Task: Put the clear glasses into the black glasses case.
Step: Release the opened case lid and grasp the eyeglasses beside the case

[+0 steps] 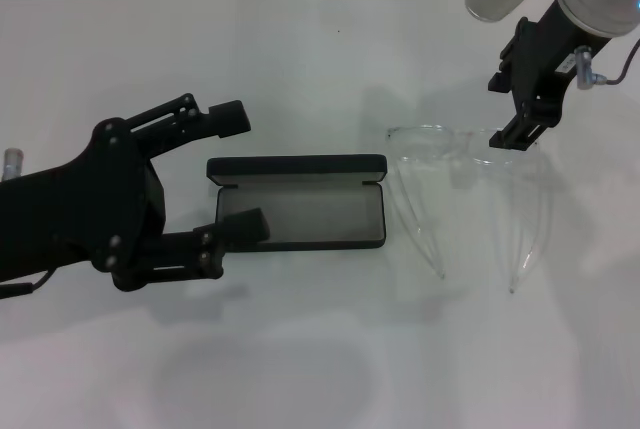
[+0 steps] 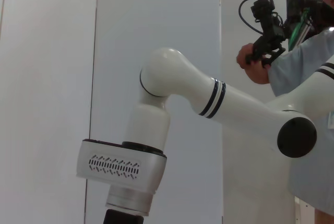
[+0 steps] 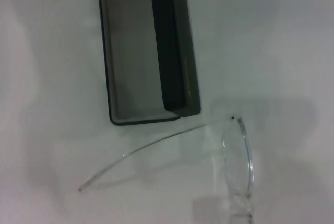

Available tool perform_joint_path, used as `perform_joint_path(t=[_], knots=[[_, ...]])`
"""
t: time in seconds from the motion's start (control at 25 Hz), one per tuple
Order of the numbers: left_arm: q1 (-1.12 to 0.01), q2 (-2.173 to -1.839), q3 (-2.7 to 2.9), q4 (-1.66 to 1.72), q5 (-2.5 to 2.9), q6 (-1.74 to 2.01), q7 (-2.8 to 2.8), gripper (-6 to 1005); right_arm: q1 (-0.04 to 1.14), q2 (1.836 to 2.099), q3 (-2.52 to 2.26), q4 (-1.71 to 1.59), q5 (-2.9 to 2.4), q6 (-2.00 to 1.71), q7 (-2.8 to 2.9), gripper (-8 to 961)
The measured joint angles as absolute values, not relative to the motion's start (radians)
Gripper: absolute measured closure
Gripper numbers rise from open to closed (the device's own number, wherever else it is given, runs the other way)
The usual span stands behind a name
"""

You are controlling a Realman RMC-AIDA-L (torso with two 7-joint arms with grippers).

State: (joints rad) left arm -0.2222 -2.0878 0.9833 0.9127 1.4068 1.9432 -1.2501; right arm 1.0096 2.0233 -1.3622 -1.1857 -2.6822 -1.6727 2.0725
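Observation:
The black glasses case (image 1: 297,166) lies open in the middle of the table, its grey lining empty; the right wrist view shows it too (image 3: 175,51). To its right are the clear glasses (image 1: 440,139), arms unfolded and pointing toward me, with one lens and arm in the right wrist view (image 3: 237,153). My left gripper (image 1: 240,171) is open at the case's left end, one finger behind the case and one over its front left corner. My right gripper (image 1: 510,109) hangs open just over the right side of the glasses' front, fingers pointing down.
The white table (image 1: 300,349) runs to a white wall at the back. The left wrist view shows my right arm (image 2: 229,109) and a person holding a black hand controller behind it.

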Motion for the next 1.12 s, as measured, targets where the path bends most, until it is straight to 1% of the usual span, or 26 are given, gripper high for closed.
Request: perform_joint_path(t=[0.44,1.12], knots=[[-0.226,-2.088,0.983,0.913,1.407,1.939,-1.250,137,0.986,2.025,-1.369,-1.090,-2.652,-1.553,2.047,296],[-0.238,-2.088,0.983,0.913,1.418,1.937,-1.250,138,0.988,2.024,-1.367,-0.890,-2.544,-1.316,2.027,310]])
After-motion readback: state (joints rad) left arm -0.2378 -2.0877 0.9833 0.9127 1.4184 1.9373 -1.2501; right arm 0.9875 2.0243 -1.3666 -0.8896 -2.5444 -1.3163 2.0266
